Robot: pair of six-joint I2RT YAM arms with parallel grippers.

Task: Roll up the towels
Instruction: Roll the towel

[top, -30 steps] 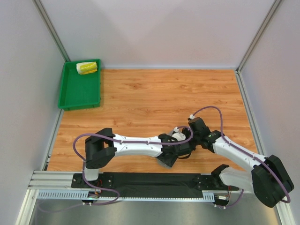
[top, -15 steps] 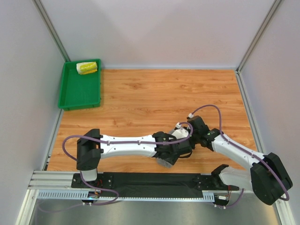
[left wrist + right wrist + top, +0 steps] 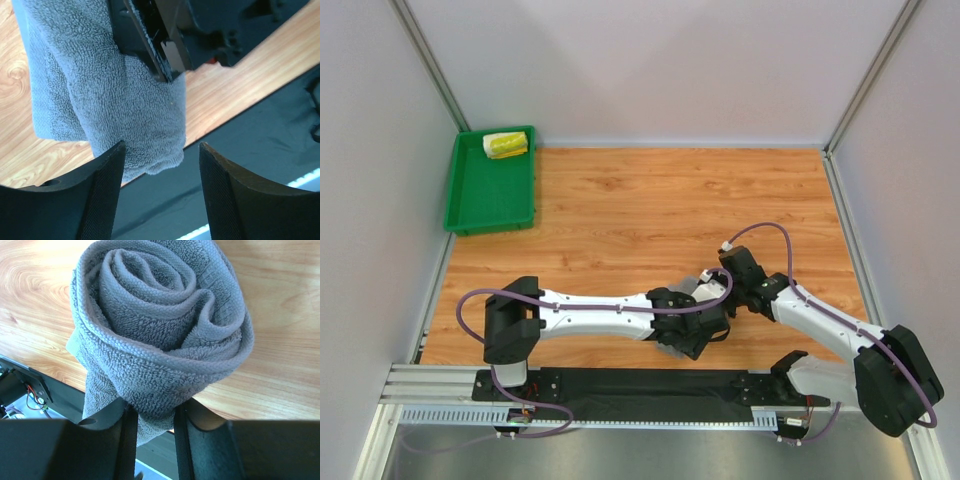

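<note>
Right jaws clenched on outer layer of the rolled grey terry towel [image 3: 160,330], likely to keep it wound; left jaws released, poised at its end.

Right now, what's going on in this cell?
Both arms are working on the grey towel, which is rolled up near the table's near edge. The right tool is shut on the roll. The left tool is open, its fingers spread around one end of it. The smaller yellow-green towel lies rolled in the green tray at the far left corner.
</note>
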